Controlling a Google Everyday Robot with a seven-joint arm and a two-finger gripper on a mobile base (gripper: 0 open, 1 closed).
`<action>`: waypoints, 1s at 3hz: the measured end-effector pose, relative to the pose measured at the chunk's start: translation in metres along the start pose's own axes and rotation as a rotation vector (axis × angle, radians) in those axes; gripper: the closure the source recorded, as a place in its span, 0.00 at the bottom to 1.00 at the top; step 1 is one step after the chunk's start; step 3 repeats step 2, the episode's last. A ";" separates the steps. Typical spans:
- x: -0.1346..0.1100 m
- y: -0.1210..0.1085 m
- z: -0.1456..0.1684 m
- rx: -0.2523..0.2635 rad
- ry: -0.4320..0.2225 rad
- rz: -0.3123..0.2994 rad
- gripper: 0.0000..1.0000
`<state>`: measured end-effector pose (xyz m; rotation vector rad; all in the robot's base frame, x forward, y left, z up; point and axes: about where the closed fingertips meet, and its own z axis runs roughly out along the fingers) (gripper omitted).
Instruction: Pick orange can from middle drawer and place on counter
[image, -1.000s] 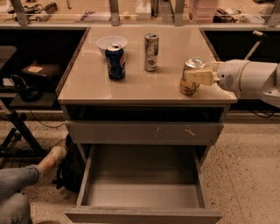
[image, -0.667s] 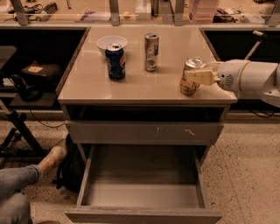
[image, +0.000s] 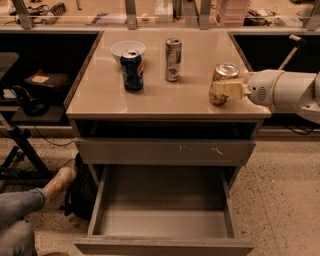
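Observation:
The orange can (image: 223, 75) stands upright on the right part of the beige counter (image: 100, 95), near its front right edge. My gripper (image: 226, 90) reaches in from the right on a white arm, and its pale fingers (image: 229, 90) are opening around the can's lower body. The middle drawer (image: 165, 222) is pulled wide open below, and its grey floor is bare.
A dark blue can (image: 132, 70), a white bowl (image: 128, 49) behind it and a tall slim silver can (image: 173, 59) stand on the counter's left and middle part. A grey drawer front with pale scratches (image: 165, 151) is closed above the open drawer. A person's leg and shoe (image: 55, 185) lie at the lower left.

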<state>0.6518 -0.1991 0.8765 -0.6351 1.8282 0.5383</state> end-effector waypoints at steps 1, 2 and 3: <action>0.000 0.000 0.000 0.000 0.000 0.000 0.00; 0.000 0.000 0.000 0.000 0.000 0.000 0.00; 0.000 0.000 0.000 0.000 0.000 0.000 0.00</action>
